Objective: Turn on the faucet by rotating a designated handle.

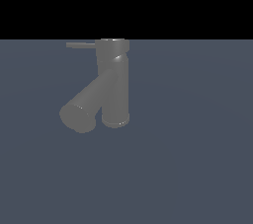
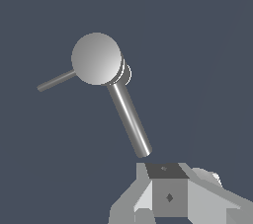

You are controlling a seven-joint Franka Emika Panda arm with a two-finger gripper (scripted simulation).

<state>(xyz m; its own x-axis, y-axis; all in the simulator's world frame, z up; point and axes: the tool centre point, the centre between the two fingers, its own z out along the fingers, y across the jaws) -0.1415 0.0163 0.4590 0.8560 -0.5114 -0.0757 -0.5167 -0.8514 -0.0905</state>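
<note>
The faucet stands upright a little left of centre in the exterior view, on a flat blue-grey counter that fills the lower part of the frame beneath a black band. Its dull grey cylinder body carries a thick spout slanting down toward the lower left, the round end of the spout facing the camera. From the top cap the handle, a thin flat bar, sticks out level toward the exterior view's left.

The wrist view looks down on the faucet: the round cap shows as a pale disc, with the handle and the spout running off it in different directions.

The end effector appears only as a white and grey block at the edge of the wrist view, apart from the faucet and holding nothing. Its fingertips are out of frame, so its opening cannot be judged.
</note>
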